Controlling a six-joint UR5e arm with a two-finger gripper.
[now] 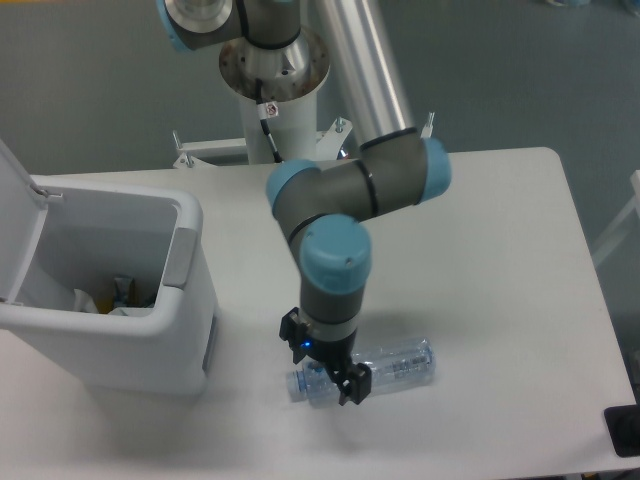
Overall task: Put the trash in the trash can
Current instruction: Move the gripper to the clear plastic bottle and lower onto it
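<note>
Fixed camera, table point(480, 250): white, seen from above and in front; it carries the bin at the left and the bottle near the front edge.
Arm point(345, 195): grey links with light blue joint caps, reaching from the white pedestal point(275, 110) behind the table, bending at mid-table and pointing straight down at the bottle.
Jaws: the gripper point(327, 372) is down on the bottle's left half, black fingers set astride it, one showing on the far side and one on the near side; whether they are spread or pressed onto the plastic cannot be told from this angle. A small blue light glows on the gripper body.
Bottle point(395, 364): clear, crushed, lying on its side on the table, blue cap toward the left, small label toward the right end; its middle is partly hidden by the gripper.
Trash can point(130, 330): white, boxy, rounded corners, standing on the left of the table, well apart from the bottle; grey latch point(179, 257) on the right rim, lid point(15, 215) swung up at the left.
Inside the can: some crumpled pale and dark scraps lie at the bottom; what they are cannot be made out.
Front right corner: a dark object point(623, 430) at the frame edge.
</note>
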